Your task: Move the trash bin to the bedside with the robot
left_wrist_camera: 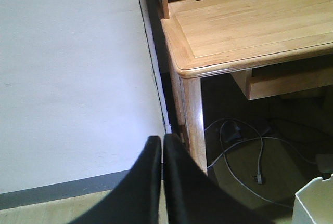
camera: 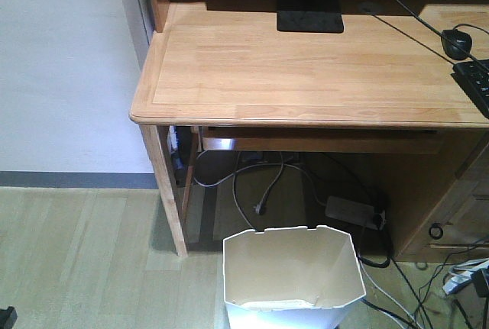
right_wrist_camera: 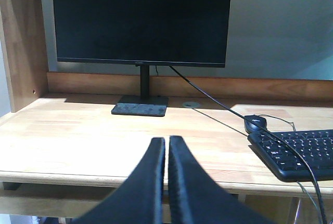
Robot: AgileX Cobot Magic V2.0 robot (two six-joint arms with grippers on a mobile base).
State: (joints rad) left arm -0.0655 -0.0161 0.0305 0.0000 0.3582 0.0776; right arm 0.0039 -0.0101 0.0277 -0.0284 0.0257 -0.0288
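On the floor just in front of the wooden desk [camera: 306, 62], low in the front view, you have the trash bin [camera: 294, 272] standing upright and empty, its angular notched rim facing up and a tangle of cables [camera: 263, 191] lying on the floor behind it under the desk. In the left wrist view only a corner of its rim shows at the lower right. No bed shows in any view, so the bedside lies somewhere out of frame. Your left gripper [left_wrist_camera: 162, 154] is pressed closed on nothing, up near the desk leg [left_wrist_camera: 193, 125] and the wall; your right gripper [right_wrist_camera: 166, 154] is likewise clenched and empty, pointing over the desktop toward the monitor [right_wrist_camera: 141, 18] and keyboard [right_wrist_camera: 296, 151]. Neither touches the bin. Judge it light, thin-walled and springy: the wall will likely flex under a pinch and the smooth plastic may slip. Take the rim at a flat stretch between notches, one finger inside, one outside, and lift gently so it does not tip.
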